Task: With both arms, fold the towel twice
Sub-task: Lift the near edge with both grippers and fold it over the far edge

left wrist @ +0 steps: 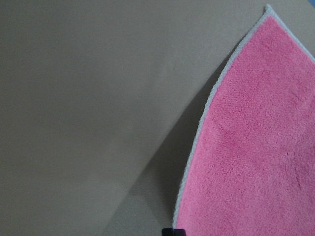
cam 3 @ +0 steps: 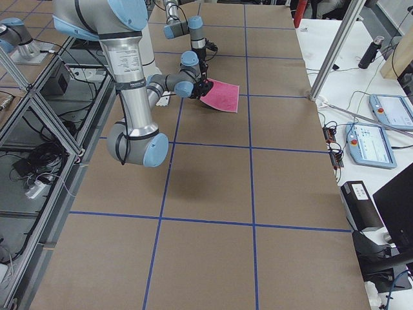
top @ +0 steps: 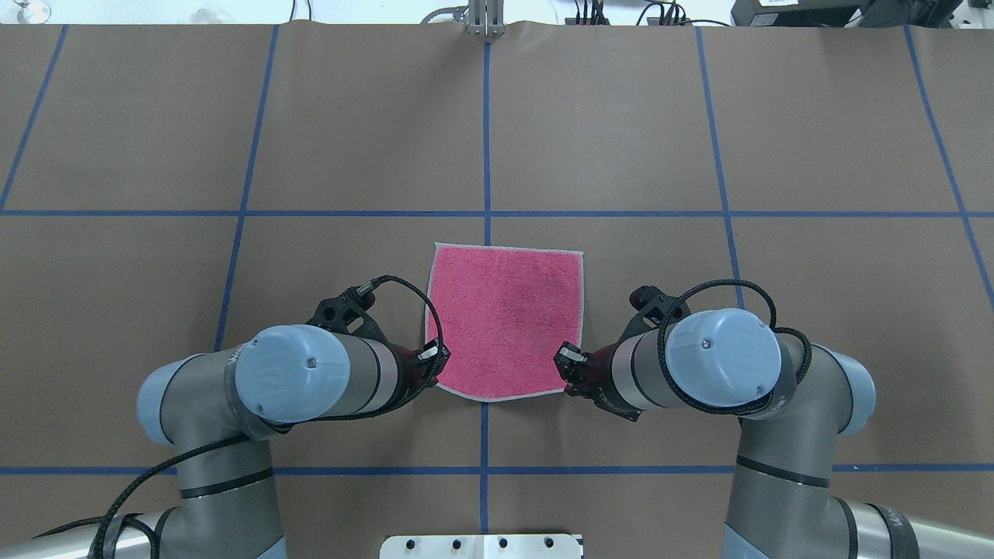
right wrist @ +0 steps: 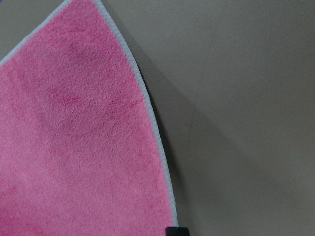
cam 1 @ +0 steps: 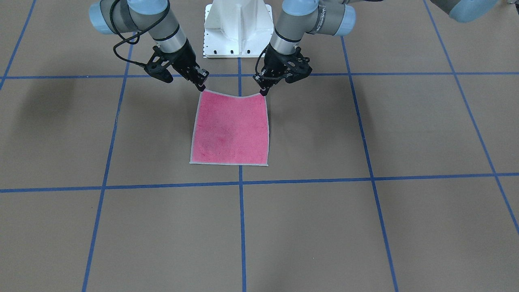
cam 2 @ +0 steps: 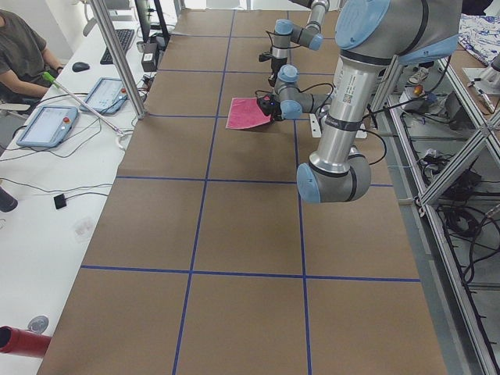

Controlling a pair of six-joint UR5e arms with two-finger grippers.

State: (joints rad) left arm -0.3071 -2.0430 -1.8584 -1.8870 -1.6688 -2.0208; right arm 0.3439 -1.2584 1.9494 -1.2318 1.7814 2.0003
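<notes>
**Towel** [cam 1: 231, 129]: a single layer, pink face up, lying near the middle of the counter [cam 1: 365, 227]. It sits across a blue tape line [cam 1: 242, 211], a little out from the white pedestal [cam 1: 238, 28]. No crease or doubled layer shows in any view, and the grey face is not visible.

**Left claw** [cam 1: 263, 91]: clenched on the towel corner nearest the robot, on its own left side.

**Right claw** [cam 1: 201, 86]: clenched on the other near corner.

**Lift:**
- Both held corners are raised off the counter, and the hem between them sags in a shallow curve.
- In both wrist views the side hem climbs toward the camera with a dark shadow on the counter beside it, so the near part of the cloth is off the surface.
- The far edge lies flat, with both far corners down on the counter.

**Progress (my judgement):**
- The two-corner grasp is made and the lift for the first fold has only just begun.
- Fold one is not formed and fold two is not started, so nearly the whole task is left.

**Left to do, as I read it:**
- Carry the near edge over to meet the far edge and release it.
- Take fresh corners and fold once more crosswise.
- The two claws will need to travel level and evenly spaced so the hems land square.
</notes>
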